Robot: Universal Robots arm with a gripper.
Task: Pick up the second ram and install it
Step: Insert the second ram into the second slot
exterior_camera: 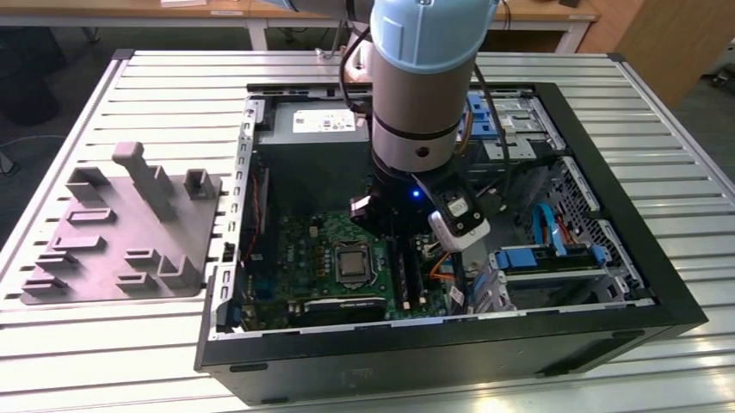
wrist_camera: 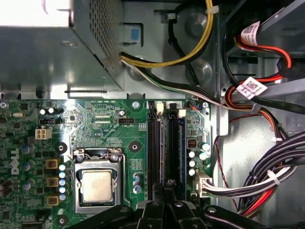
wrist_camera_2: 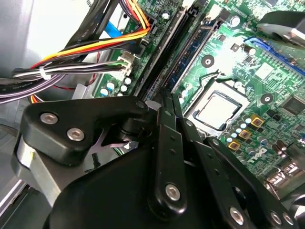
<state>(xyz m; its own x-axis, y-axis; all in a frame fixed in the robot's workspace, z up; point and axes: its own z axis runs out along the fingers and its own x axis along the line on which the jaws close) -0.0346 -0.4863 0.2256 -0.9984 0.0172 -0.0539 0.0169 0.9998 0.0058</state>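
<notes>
claw [wrist_camera: 167, 185]: lowered inside the open computer case [exterior_camera: 460, 353], directly over the memory slots [wrist_camera: 155, 143] of the motherboard [wrist_camera: 95, 129]. in both wrist views the two black fingers [wrist_camera_2: 164, 143] are drawn close together, clenched on a thin dark strip.

the second ram [wrist_camera: 168, 148]: this is the strip. it stands edge-on between the fingertips and runs in line with the slots, beside the blue slot. whether it is fully seated cannot be told.

cpu socket [wrist_camera: 97, 183]: just beside the slot bank, metal lid showing, apart from the claw.

cable bundle [wrist_camera: 267, 176]: on the other side of the slots, black, white, red and yellow leads held by ties, near the claw but not touching it.

power supply [exterior_camera: 310, 138]: a grey box past the end of the slots, against the case's far wall in the exterior view.

arm [exterior_camera: 419, 95]: comes down upright into the case middle, a small blue light lit at its wrist.

drive brackets [exterior_camera: 546, 258]: blue-tabbed, at the exterior view's right of the case interior.

grey moulded plate [exterior_camera: 120, 232]: lies flat on the ribbed metal worktop [exterior_camera: 115, 344], just beside the case on the exterior view's left, its upright blocks bare.
</notes>
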